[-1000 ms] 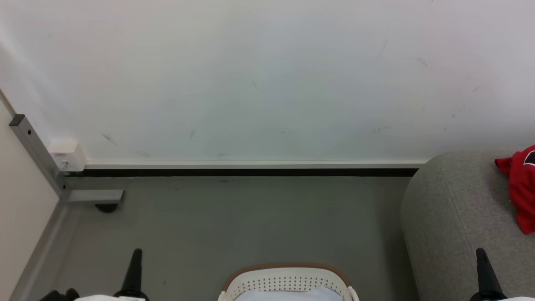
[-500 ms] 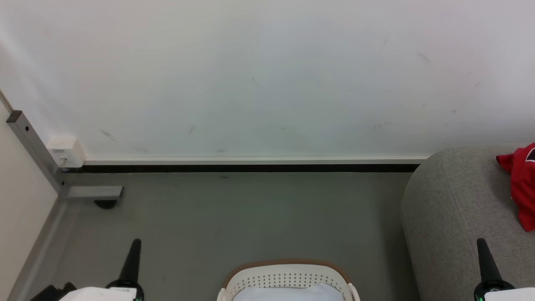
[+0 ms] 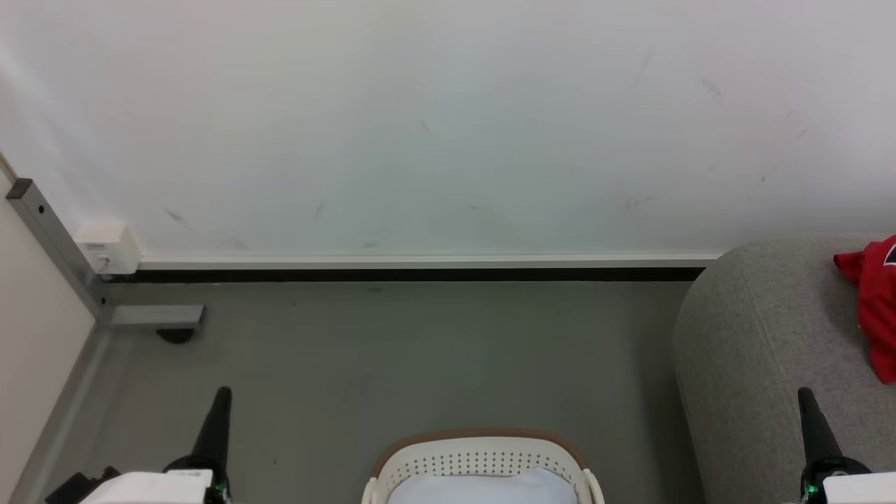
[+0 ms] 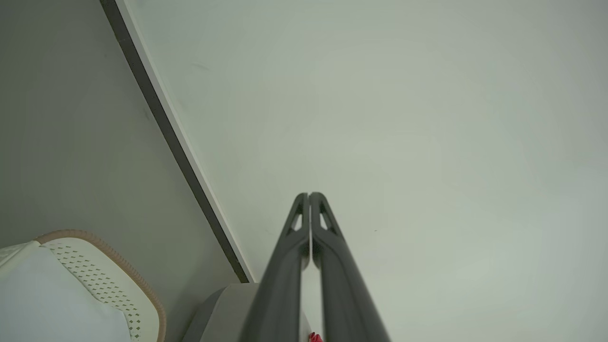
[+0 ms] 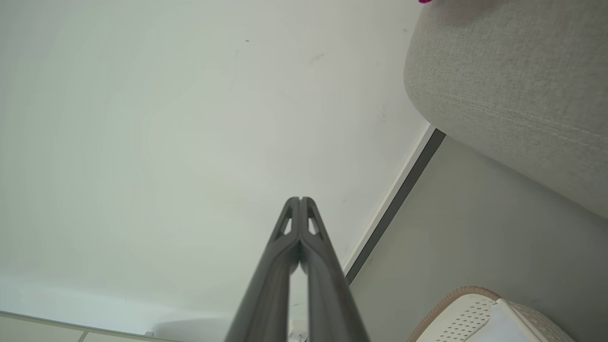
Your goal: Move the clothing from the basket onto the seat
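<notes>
1. We find the bright red soft fabric clothing lying on top of the large grey fabric-upholstered seat, at the right edge of the head view. The frame edge cuts off part of it.
2. The seat has a rounded end and stands on the grey floor, close to the white wall.
3. The oval white plastic basket with perforated walls and a brown rim stands on the floor at the bottom centre of the head view. It is left of the seat and apart from it.
4. A pale white-blue cloth lies inside the basket.
5. The left gripper appears at the lower left of the head view, left of the basket, pointing toward the wall. In the left wrist view we see its two long dark fingers pressed together at the tips, clenched with nothing between them.
6. The right gripper appears at the lower right, in front of the seat's near side. In the right wrist view its fingers likewise meet at the tips, clenched on nothing.
7. A pale skirting board with a dark strip runs along the foot of the wall. At the left corner we note a grey metal bar and a small white box.
</notes>
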